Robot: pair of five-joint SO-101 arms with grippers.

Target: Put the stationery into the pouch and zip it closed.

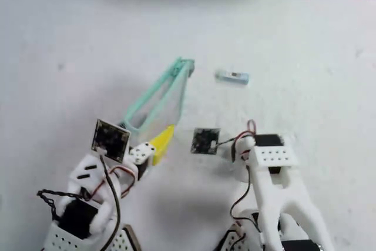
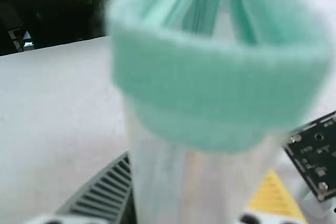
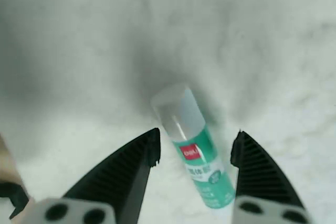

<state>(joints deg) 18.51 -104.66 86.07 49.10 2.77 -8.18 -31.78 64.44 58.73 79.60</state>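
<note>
The pouch (image 1: pixel 157 99), clear with a mint-green zipper edge, lies slanted at the table's middle. Its near end is up in my left gripper (image 1: pixel 154 145), which is shut on it. In the left wrist view the pouch's green rim (image 2: pixel 210 93) sits close to the camera, between the yellow finger (image 2: pixel 273 195) and the grey ribbed finger (image 2: pixel 102 195). A glue stick (image 1: pixel 232 77), green with a clear cap, lies on the table right of the pouch's far end. My right gripper (image 3: pixel 194 140) is open and empty, with the glue stick (image 3: pixel 191 150) lying ahead between its black fingers, untouched.
The right arm (image 1: pixel 270 160) stands at the front right, its wrist camera board (image 1: pixel 205 141) close to the left gripper. White tabletop (image 1: pixel 305 45) stretches around both things. The table's far edge borders a dark background.
</note>
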